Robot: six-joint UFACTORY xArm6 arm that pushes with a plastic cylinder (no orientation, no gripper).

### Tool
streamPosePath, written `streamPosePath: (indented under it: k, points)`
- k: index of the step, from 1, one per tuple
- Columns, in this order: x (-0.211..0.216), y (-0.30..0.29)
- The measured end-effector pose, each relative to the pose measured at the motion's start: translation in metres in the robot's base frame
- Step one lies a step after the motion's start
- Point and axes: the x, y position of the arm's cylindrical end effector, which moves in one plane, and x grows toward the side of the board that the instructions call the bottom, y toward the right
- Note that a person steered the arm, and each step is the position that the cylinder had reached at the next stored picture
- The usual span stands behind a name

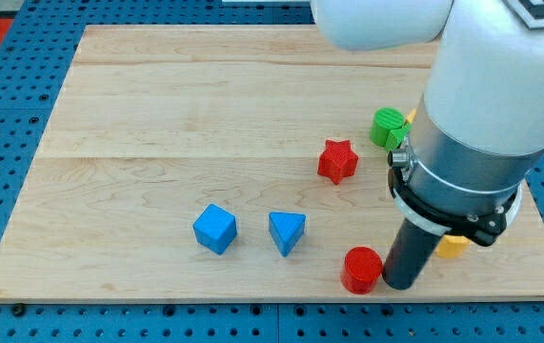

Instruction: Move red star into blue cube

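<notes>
The red star lies on the wooden board, right of centre. The blue cube sits lower and to the left, well apart from the star. My tip is at the view's lower right, touching or nearly touching the right side of a red cylinder. The tip is below and right of the red star and far right of the blue cube.
A blue triangular block sits just right of the blue cube. A green block lies right of the star, partly behind the arm. A yellow block peeks out behind the rod. The arm's body covers the board's right side.
</notes>
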Motion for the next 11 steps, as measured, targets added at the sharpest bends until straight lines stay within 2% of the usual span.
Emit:
streamPosePath:
  k: [1, 2, 3, 4, 5, 6, 7, 8, 9, 10, 11]
  points:
    - [0.008, -0.041]
    - [-0.012, -0.08]
    - [-0.026, -0.086]
    - [-0.064, -0.014]
    - [-0.109, 0.014]
    - [-0.152, -0.018]
    - [-0.168, -0.069]
    - [-0.146, -0.137]
    - [-0.156, -0.157]
    - [-0.188, -0.178]
    - [-0.2, -0.233]
